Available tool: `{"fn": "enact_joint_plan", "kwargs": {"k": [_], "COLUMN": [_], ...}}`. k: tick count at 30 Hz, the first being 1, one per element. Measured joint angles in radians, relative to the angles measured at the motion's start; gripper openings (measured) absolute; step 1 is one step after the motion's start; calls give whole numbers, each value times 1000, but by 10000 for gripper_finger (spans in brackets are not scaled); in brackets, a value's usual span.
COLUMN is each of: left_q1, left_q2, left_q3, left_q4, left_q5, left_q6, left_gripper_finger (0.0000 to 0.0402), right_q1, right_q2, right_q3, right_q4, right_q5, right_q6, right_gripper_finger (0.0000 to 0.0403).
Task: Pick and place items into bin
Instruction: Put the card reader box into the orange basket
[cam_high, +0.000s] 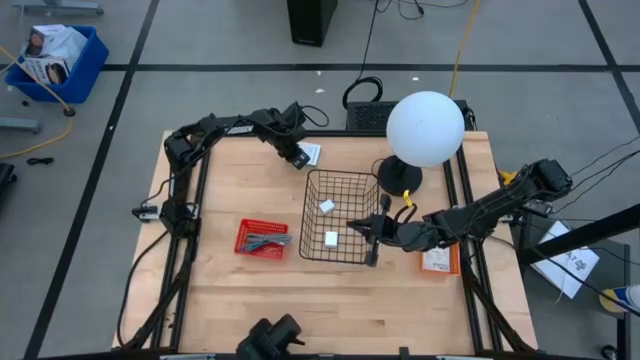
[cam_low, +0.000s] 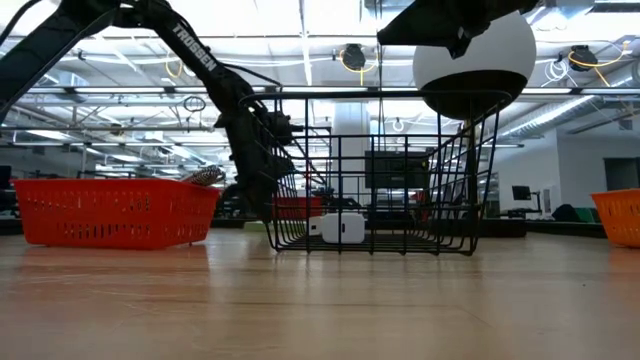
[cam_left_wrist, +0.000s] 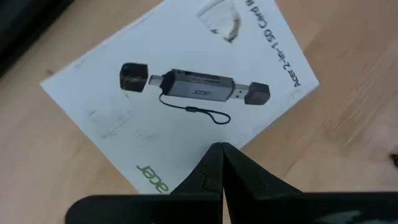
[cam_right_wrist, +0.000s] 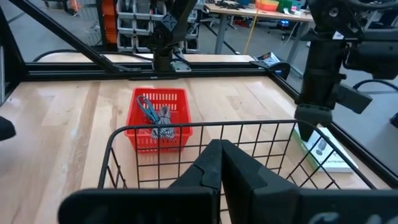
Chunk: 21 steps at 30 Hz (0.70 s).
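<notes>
A white card (cam_left_wrist: 180, 93) printed with a card-reader picture lies flat on the wood table at the far side (cam_high: 312, 153). My left gripper (cam_left_wrist: 222, 152) points steeply down over the card's edge, shut, with nothing between its fingers (cam_high: 299, 158). My right gripper (cam_right_wrist: 221, 152) hovers shut and roughly level above the right rim of the black wire bin (cam_high: 342, 172). Two small white blocks (cam_high: 327, 206) (cam_high: 331, 238) lie on the bin's floor. A grey bent piece and a teal tool (cam_right_wrist: 158, 118) lie in a red basket (cam_high: 243, 240). My left gripper stands with its shut fingertips over the card's edge (cam_left_wrist: 205, 140), coming from above and pointing down. I cannot tell whether the tips touch the card. The card lies flat on the table.
A lamp with a white globe (cam_high: 425, 128) stands just behind the bin's far right corner, close to my right arm. An orange tray (cam_high: 440, 262) sits at the table's right edge. Bare wood (cam_high: 320, 300) lies toward the near edge. The table's black frame rails (cam_right_wrist: 124, 68) border it.
</notes>
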Motion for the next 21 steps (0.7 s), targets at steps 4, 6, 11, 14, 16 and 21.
{"fn": "enact_joint_plan", "kwargs": {"k": [4, 6, 11, 14, 16, 21], "left_q1": [20, 31, 51, 61, 62, 63], "left_q2": [10, 6, 1, 1, 1, 3], "left_q3": [1, 0, -1, -1, -1, -3], "left_q4": [-27, -38, -102, -189, -241, -358], "left_q5": [8, 5, -38, -81, -129, -193], "left_q6": [-74, -110, -131, -153, -158, -187], "left_gripper_finger": [1, 1, 1, 1, 1, 1], "right_q1": [1, 2, 2, 2, 2, 13], "right_q2": [0, 0, 0, 0, 0, 0], "right_q3": [0, 0, 0, 0, 0, 0], "right_q4": [0, 1, -6, -8, -8, -18], "right_q5": [-2, -2, -20, -50, -57, -55], "right_q6": [6, 7, 32, 34, 47, 55], "right_gripper_finger": [0, 0, 0, 0, 0, 0]}}
